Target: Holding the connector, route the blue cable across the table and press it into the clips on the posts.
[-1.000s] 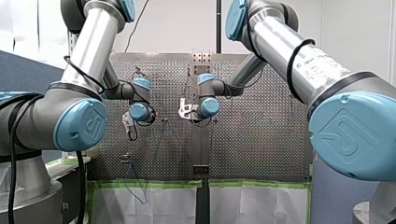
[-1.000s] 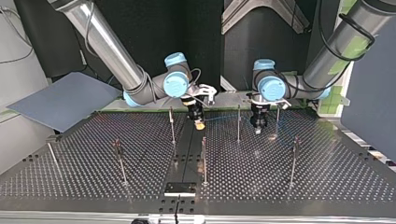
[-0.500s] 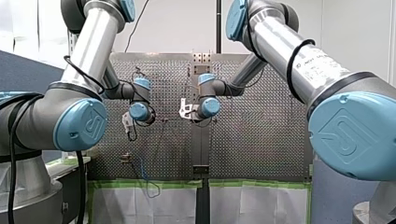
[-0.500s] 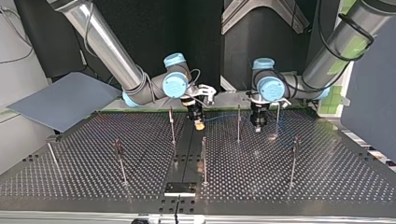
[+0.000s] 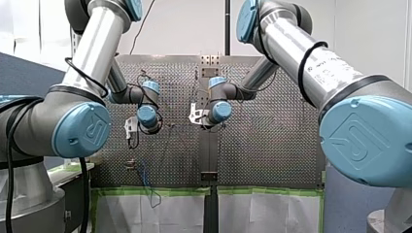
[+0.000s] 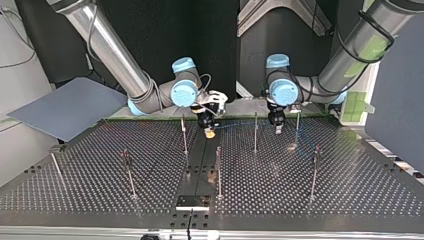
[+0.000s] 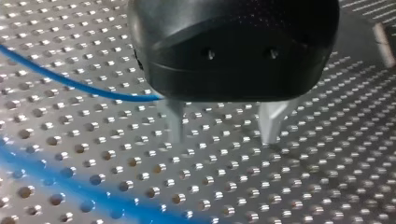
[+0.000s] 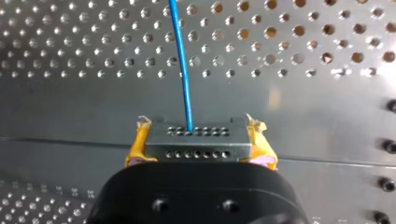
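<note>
In the right wrist view my right gripper point(image 8: 200, 151) is shut on the grey connector point(image 8: 198, 139), yellow pads on both its sides. The blue cable point(image 8: 181, 60) leaves the connector and runs ahead over the perforated table. In the top view this gripper point(image 6: 210, 132) hangs near the middle posts, and the cable point(image 6: 237, 124) stretches faintly toward my left gripper point(image 6: 278, 131). In the left wrist view my left gripper point(image 7: 224, 135) is open, its metal fingers point(image 7: 175, 122) bare above the table. The cable point(image 7: 84, 86) passes beside one finger, not between them.
Thin upright posts stand across the table in the top view: post point(image 6: 184, 132), post point(image 6: 255, 131), post point(image 6: 297, 124), post point(image 6: 218, 170), post point(image 6: 314, 172), post, post point(image 6: 129, 172). A grey panel point(image 6: 65, 107) leans at the left. Slack cable point(image 5: 145, 180) hangs off the table's edge in the front view.
My left gripper has opened and let go of the cable, lifting and drawing back slightly. My right arm shifted a little leftward in the top view, still holding the connector.
</note>
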You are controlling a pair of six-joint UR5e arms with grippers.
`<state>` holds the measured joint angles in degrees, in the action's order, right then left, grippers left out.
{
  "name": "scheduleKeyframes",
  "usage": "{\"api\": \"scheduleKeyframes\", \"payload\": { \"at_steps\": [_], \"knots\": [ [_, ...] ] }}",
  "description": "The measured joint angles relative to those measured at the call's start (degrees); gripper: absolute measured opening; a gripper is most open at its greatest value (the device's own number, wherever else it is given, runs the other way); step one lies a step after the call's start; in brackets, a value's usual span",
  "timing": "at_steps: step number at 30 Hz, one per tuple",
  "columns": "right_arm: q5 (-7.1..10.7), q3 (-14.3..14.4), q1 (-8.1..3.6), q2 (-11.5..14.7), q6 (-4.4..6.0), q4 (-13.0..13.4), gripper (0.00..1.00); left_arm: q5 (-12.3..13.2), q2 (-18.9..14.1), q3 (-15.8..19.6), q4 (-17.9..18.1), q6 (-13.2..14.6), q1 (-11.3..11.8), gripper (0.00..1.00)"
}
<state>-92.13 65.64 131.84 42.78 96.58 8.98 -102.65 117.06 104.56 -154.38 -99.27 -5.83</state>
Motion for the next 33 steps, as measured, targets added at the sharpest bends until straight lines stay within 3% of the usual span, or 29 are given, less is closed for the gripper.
{"api": "scheduleKeyframes", "payload": {
  "at_steps": [7, 17, 27, 33],
  "knots": [
    [-0.15, 0.1, -0.63, 0.0, -0.05, -0.3, 0.0, -2.4, -2.2, 2.5, -3.0, -0.4, -1.5, 1.0],
    [-0.29, 0.1, -1.37, 0.0, 0.03, -0.2, 0.0, -1.6, -6.6, 5.7, -5.5, -1.6, -3.7, 1.0],
    [-0.18, 0.1, -1.85, 0.0, -0.03, -0.2, 0.0, -0.2, -11.5, 7.2, -5.5, -1.3, -6.5, 1.0],
    [-0.17, 0.1, -1.88, 0.0, 0.08, -0.1, 0.0, 0.7, -13.2, 7.3, -3.6, -2.5, -9.1, 1.0]
  ]
}}
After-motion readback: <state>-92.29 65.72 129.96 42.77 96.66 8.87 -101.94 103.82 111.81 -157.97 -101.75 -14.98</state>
